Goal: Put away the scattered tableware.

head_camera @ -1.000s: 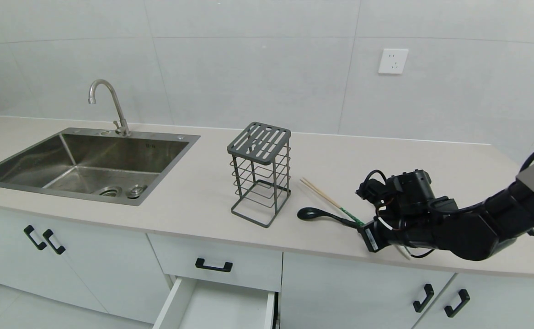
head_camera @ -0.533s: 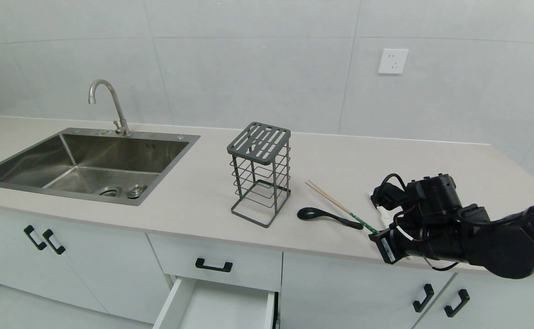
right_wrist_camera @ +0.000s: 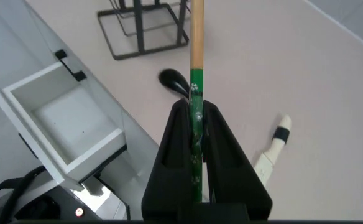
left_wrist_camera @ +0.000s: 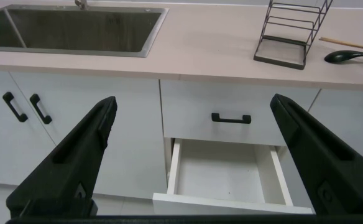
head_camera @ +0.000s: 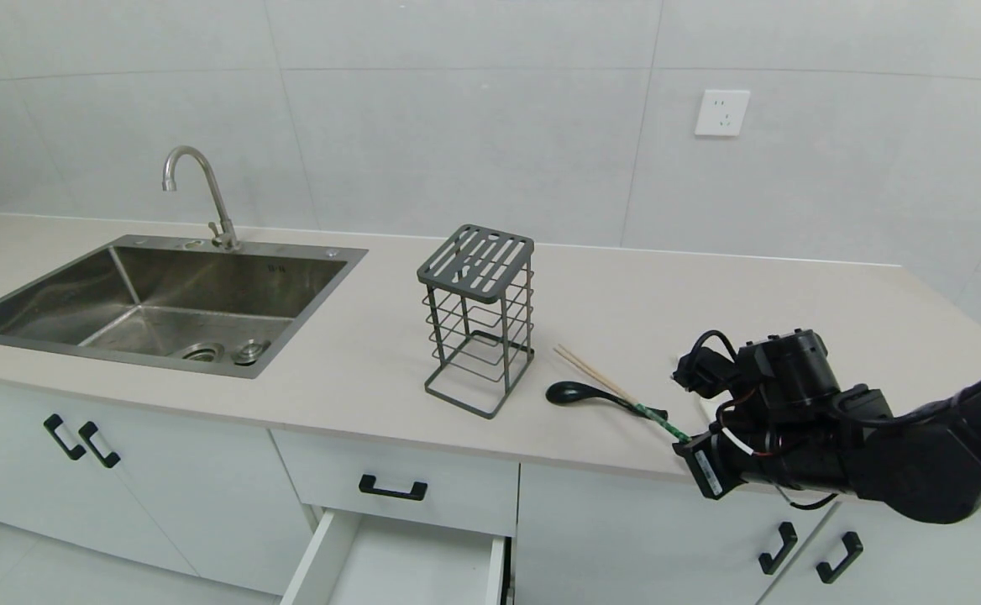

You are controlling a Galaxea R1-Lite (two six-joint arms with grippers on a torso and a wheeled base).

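The right claw (head_camera: 685, 441) has drawn back toward the front edge of the bench (head_camera: 709, 294), and the far tips of the chopsticks (right_wrist_camera: 197, 37) have dropped closer to the spoon. Farthest from this claw is the sink (head_camera: 314, 313). Below and ahead of it the drawer (head_camera: 306, 561) stands pulled out, and the wire rack (head_camera: 475, 259) stands upright just past the chopstick tips. The claw is clamped on the chopsticks' green ends, and the pair juts straight out across the handle of the black spoon (head_camera: 569, 391) (I cannot tell whether they touch). A white utensil (right_wrist_camera: 275, 149) lies just beside the claw. The left claw (left_wrist_camera: 194, 102) is spread wide and empty, higher than the bench top, facing the drawer.

Held at their very ends, the chopsticks could pivot or splay. A low swing could knock the spoon over the nearby front edge, and a misaimed tip could snag the rack's slotted top. There is open bench behind the claw, away from the rack.
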